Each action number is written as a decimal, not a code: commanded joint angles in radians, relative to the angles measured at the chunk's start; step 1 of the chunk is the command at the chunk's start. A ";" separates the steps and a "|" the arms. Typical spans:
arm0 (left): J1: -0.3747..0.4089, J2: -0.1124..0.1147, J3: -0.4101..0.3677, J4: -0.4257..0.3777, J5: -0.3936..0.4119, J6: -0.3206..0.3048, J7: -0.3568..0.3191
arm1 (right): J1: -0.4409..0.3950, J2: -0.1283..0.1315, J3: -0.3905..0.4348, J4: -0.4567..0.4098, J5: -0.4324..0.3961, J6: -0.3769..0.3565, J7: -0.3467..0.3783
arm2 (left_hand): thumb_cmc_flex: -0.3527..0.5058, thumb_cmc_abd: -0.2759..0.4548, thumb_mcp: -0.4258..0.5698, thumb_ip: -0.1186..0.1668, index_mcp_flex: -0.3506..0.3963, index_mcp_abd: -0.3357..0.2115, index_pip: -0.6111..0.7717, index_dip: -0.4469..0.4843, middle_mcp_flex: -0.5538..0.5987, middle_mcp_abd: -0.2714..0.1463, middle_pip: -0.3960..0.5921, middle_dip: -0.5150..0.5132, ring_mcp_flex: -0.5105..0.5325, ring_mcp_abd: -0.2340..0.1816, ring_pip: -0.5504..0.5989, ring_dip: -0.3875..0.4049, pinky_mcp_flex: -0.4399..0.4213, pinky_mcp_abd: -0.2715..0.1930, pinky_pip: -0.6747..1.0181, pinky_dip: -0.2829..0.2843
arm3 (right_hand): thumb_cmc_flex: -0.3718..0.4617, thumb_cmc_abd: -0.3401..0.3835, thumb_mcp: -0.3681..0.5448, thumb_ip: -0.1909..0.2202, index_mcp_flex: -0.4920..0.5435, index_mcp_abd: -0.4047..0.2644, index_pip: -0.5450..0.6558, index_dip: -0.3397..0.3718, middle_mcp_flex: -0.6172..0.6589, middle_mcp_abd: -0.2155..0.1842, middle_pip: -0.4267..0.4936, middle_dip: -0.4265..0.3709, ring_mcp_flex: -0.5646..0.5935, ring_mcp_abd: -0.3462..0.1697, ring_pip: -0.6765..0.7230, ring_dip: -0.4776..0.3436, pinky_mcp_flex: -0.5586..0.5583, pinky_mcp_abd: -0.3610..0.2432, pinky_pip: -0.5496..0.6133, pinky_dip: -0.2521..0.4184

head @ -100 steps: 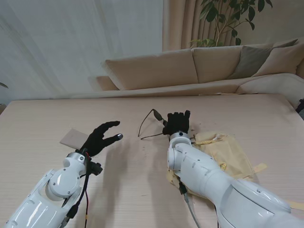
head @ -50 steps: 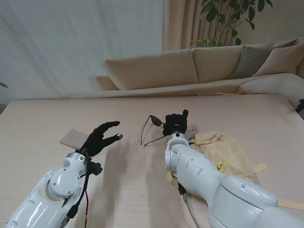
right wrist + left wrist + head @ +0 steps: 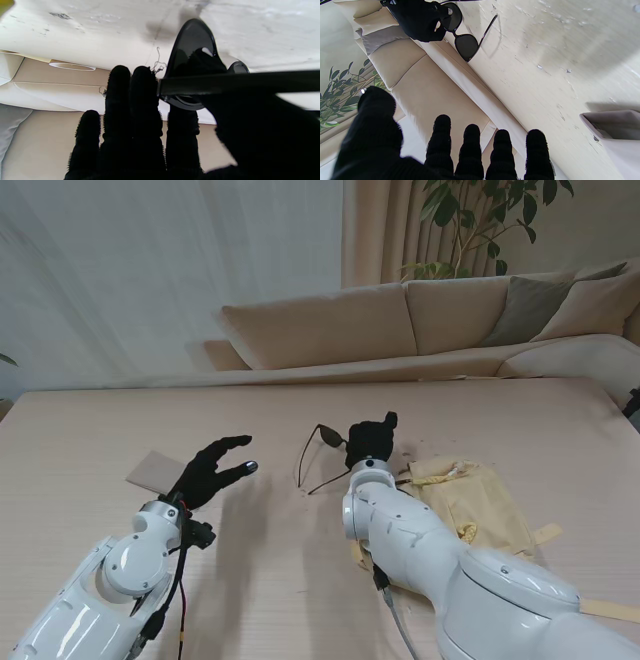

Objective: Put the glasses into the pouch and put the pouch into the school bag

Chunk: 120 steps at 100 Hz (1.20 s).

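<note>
Beige wooden tabletop [image 3: 280, 580] is seen before a cream sofa [image 3: 400, 320]. Since a second ago, the black-framed dark-lensed glasses [image 3: 322, 452] have been moved slightly, pinched at one lens by the black-gloved right hand [image 3: 368, 440]. Left of them, the black-gloved left hand [image 3: 212, 467] is held spread beside the grey fabric pouch [image 3: 155, 470].

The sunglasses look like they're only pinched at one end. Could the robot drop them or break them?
Maybe. The right hand grips the sunglasses by one lens end, so the free side could swing or slip out. Both temples are unfolded, so they may snag on the pouch. The left hand is open, not holding the pouch, which might slide.
</note>
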 commanded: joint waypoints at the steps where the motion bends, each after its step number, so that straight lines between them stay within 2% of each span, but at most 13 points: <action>1: 0.007 -0.006 -0.003 -0.006 0.002 -0.002 -0.012 | -0.006 -0.001 -0.009 0.004 -0.005 -0.008 0.007 | 0.005 -0.003 -0.014 0.034 0.018 -0.006 0.000 0.006 0.009 0.001 0.007 -0.001 0.019 -0.005 -0.012 0.007 -0.005 0.016 -0.041 0.020 | 0.056 -0.034 0.059 -0.025 0.048 -0.033 0.035 0.028 0.053 0.036 0.026 0.014 0.060 -0.048 0.023 -0.001 0.003 0.033 0.024 0.018; 21: 0.006 -0.007 -0.005 -0.004 -0.001 0.007 -0.008 | -0.009 0.020 -0.021 -0.009 -0.021 -0.085 -0.015 | 0.012 -0.005 -0.010 0.034 0.035 -0.004 0.003 0.008 0.015 0.004 0.009 -0.001 0.020 -0.002 -0.010 0.008 -0.006 0.016 -0.040 0.020 | 0.065 -0.004 0.109 -0.013 0.076 -0.083 0.045 0.130 0.063 0.086 0.041 0.081 0.078 -0.034 0.086 -0.020 -0.004 0.037 0.033 0.032; 34: 0.006 -0.007 -0.003 -0.006 0.005 0.006 -0.005 | -0.018 0.038 0.001 -0.031 -0.028 -0.152 -0.063 | 0.010 -0.001 -0.009 0.032 0.045 -0.003 0.003 0.008 0.019 0.006 0.009 -0.001 0.022 -0.002 -0.008 0.008 -0.004 0.018 -0.039 0.020 | 0.060 -0.120 0.196 -0.053 0.129 -0.080 0.055 0.147 0.110 0.121 0.047 0.086 0.114 -0.016 0.138 -0.044 0.013 0.062 0.057 0.046; 48: 0.006 -0.007 -0.004 -0.003 0.004 0.009 -0.005 | -0.033 0.085 0.035 -0.110 -0.058 -0.192 -0.086 | 0.018 -0.009 -0.006 0.032 0.054 -0.003 0.003 0.009 0.024 0.008 0.011 -0.001 0.023 -0.002 -0.006 0.008 -0.004 0.018 -0.037 0.021 | 0.051 -0.199 0.252 -0.085 0.159 -0.074 0.072 0.137 0.150 0.136 0.046 0.090 0.151 -0.009 0.167 -0.067 0.038 0.086 0.071 0.056; 54: 0.007 -0.006 -0.005 -0.003 0.011 0.011 -0.007 | -0.050 0.110 0.073 -0.174 -0.068 -0.202 -0.095 | 0.026 -0.017 -0.002 0.032 0.050 -0.008 0.002 0.008 0.024 0.006 0.012 -0.001 0.022 -0.003 -0.005 0.009 -0.002 0.016 -0.034 0.021 | 0.058 -0.212 0.261 -0.087 0.164 -0.065 0.076 0.138 0.154 0.147 0.047 0.093 0.152 -0.001 0.172 -0.067 0.037 0.086 0.070 0.056; 74: 0.017 0.004 -0.013 -0.021 0.079 0.013 -0.014 | -0.126 0.241 0.188 -0.464 -0.161 -0.215 -0.031 | 0.084 -0.102 0.065 0.039 -0.027 -0.033 0.034 0.029 -0.002 -0.012 0.026 0.007 0.025 -0.014 0.011 0.015 0.007 0.011 0.011 0.035 | 0.066 -0.215 0.264 -0.088 0.167 -0.059 0.085 0.147 0.157 0.159 0.051 0.102 0.155 0.007 0.186 -0.065 0.040 0.090 0.072 0.058; 76: 0.018 0.006 -0.014 -0.023 0.090 0.013 -0.016 | -0.133 0.252 0.197 -0.487 -0.172 -0.219 -0.023 | 0.055 -0.120 0.138 0.020 -0.039 -0.034 0.045 0.027 -0.006 -0.015 0.028 0.007 0.025 -0.016 0.013 0.017 0.007 0.008 0.025 0.029 | 0.067 -0.215 0.265 -0.088 0.167 -0.059 0.086 0.148 0.158 0.160 0.052 0.102 0.156 0.008 0.188 -0.064 0.042 0.091 0.072 0.058; 80: 0.018 0.008 -0.012 -0.026 0.106 0.013 -0.017 | -0.146 0.272 0.217 -0.535 -0.190 -0.227 -0.007 | 0.057 -0.139 0.167 0.013 -0.045 -0.031 0.049 0.027 -0.008 -0.014 0.030 0.009 0.028 -0.014 0.016 0.018 0.009 0.010 0.032 0.028 | 0.067 -0.214 0.265 -0.087 0.168 -0.059 0.088 0.151 0.158 0.163 0.053 0.104 0.156 0.009 0.190 -0.064 0.044 0.094 0.073 0.059; 85: 0.016 0.010 -0.009 -0.027 0.120 0.014 -0.018 | -0.162 0.292 0.241 -0.589 -0.208 -0.238 0.009 | 0.076 -0.160 0.184 0.015 -0.058 -0.032 0.049 0.027 -0.014 -0.017 0.032 0.010 0.026 -0.015 0.018 0.019 0.009 0.011 0.036 0.029 | 0.070 -0.212 0.265 -0.086 0.168 -0.058 0.089 0.153 0.158 0.167 0.054 0.107 0.151 0.014 0.191 -0.064 0.045 0.094 0.074 0.059; 90: 0.013 0.014 -0.006 -0.029 0.140 0.014 -0.025 | -0.181 0.309 0.269 -0.645 -0.222 -0.252 0.020 | 0.054 -0.186 0.271 0.001 -0.082 -0.030 0.054 0.029 -0.024 -0.024 0.035 0.009 0.020 -0.019 0.020 0.017 0.006 0.006 0.046 0.024 | 0.072 -0.212 0.263 -0.085 0.169 -0.051 0.090 0.155 0.158 0.171 0.057 0.110 0.154 0.015 0.197 -0.063 0.049 0.095 0.076 0.061; 96: 0.008 0.017 -0.004 -0.030 0.162 0.014 -0.031 | -0.208 0.330 0.303 -0.716 -0.239 -0.270 0.041 | 0.068 -0.209 0.287 0.002 -0.095 -0.026 0.054 0.029 -0.033 -0.031 0.038 0.011 0.017 -0.022 0.021 0.018 0.005 0.004 0.049 0.025 | 0.076 -0.211 0.263 -0.083 0.169 -0.046 0.092 0.158 0.157 0.176 0.058 0.112 0.154 0.019 0.201 -0.063 0.048 0.095 0.077 0.061; 108: -0.005 0.024 0.009 -0.028 0.206 0.029 -0.046 | -0.257 0.364 0.365 -0.842 -0.273 -0.305 0.076 | 0.068 -0.281 0.416 0.005 -0.131 -0.010 0.055 0.024 -0.050 -0.035 0.040 0.010 0.007 -0.028 0.021 0.018 -0.002 0.000 0.053 0.023 | 0.077 -0.205 0.260 -0.081 0.169 -0.047 0.093 0.163 0.158 0.178 0.061 0.117 0.155 0.020 0.206 -0.062 0.049 0.094 0.080 0.063; 120: -0.026 0.036 0.028 -0.020 0.293 0.030 -0.062 | -0.317 0.388 0.425 -0.974 -0.289 -0.315 0.123 | 0.068 -0.374 0.430 -0.016 -0.129 0.039 -0.124 -0.072 -0.069 -0.031 -0.055 -0.008 -0.014 -0.027 0.014 0.022 -0.002 -0.008 0.045 0.033 | 0.073 -0.206 0.261 -0.082 0.168 -0.047 0.090 0.164 0.161 0.178 0.063 0.118 0.160 0.022 0.209 -0.064 0.053 0.095 0.083 0.065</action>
